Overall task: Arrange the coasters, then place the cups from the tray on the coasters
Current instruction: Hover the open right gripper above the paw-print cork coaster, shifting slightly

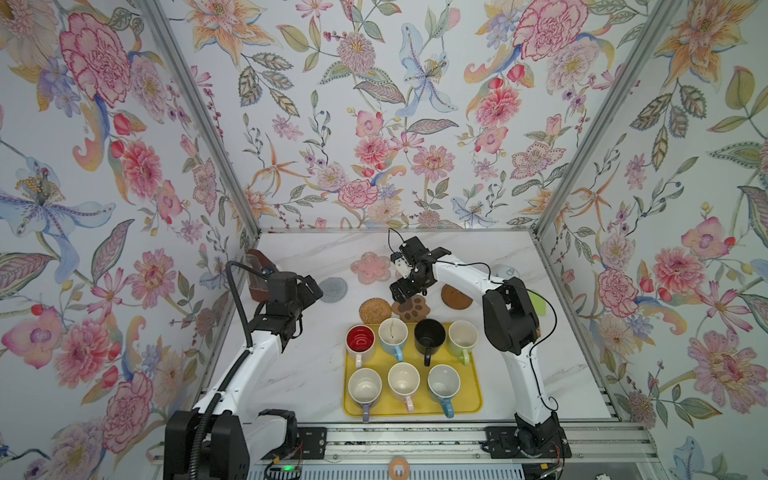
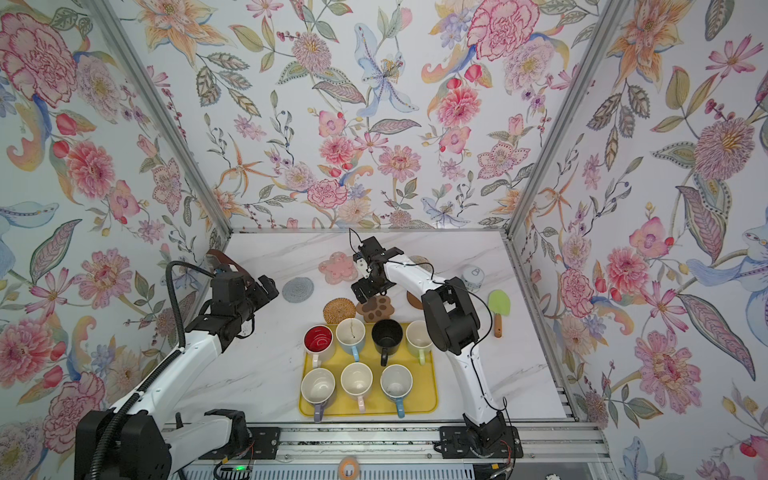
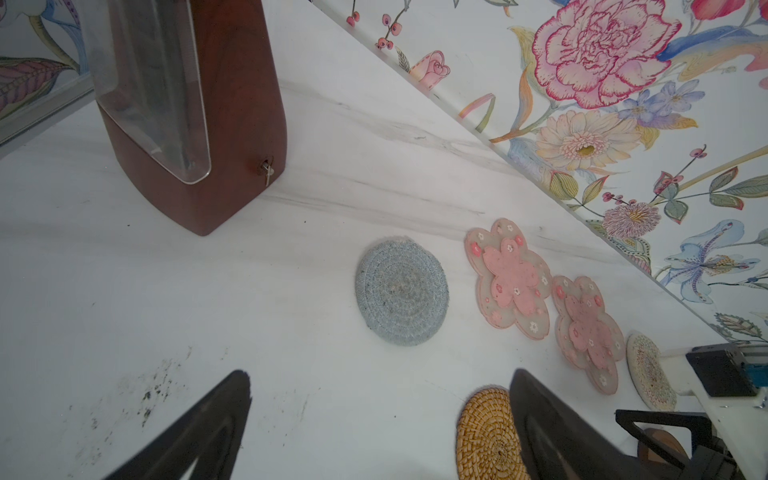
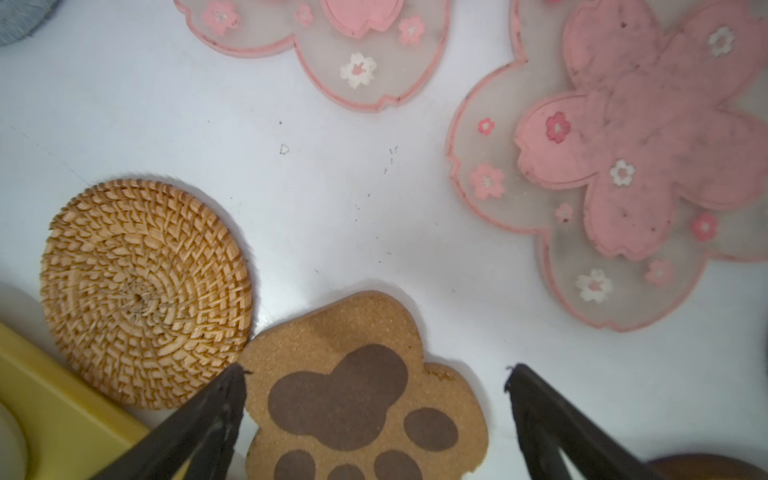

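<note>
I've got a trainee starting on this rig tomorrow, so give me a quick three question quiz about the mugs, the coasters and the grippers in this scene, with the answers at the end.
1. True or false: the right gripper is holding the paw-shaped coaster.
2. Multiple choice: how many mugs stand on the yellow tray? A five, B seven, C nine.
3. Short answer: which two mats on the table share one shape?

Key
1. False. Its jaws stand open on either side of the coaster, which lies flat on the table.
2. B.
3. The pink flower-shaped coasters, lying side by side.
</note>
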Available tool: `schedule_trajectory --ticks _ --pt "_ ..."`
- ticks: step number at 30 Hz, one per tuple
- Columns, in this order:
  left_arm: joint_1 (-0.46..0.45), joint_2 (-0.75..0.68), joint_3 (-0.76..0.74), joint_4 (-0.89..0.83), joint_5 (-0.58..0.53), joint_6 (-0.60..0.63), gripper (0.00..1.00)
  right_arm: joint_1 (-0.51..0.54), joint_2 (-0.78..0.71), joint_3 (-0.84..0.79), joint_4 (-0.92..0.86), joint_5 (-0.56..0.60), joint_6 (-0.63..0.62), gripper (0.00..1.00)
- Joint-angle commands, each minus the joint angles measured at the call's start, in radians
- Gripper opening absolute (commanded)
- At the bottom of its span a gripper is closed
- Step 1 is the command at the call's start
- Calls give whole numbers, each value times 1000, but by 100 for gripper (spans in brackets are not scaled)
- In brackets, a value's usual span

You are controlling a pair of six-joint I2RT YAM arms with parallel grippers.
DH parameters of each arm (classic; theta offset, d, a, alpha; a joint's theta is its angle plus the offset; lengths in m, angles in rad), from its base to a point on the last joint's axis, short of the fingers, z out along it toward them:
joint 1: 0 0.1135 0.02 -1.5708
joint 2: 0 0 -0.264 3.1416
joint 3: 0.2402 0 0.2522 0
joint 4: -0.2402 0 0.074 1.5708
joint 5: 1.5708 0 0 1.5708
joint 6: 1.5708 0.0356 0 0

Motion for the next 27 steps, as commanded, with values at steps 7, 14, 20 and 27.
schedule_trajectory --ticks 7,14,20,27 --pt "12 -25 13 -21 13 -9 99 33 57 39 -69 44 -25 99" --pt "12 -37 5 -18 14 -12 99 48 69 36 -78 69 -21 99" --pt "13 -43 4 -20 15 -12 99 53 74 27 -85 108 0 99" --pt "13 -48 7 -22 15 -14 99 35 78 10 -89 181 46 99"
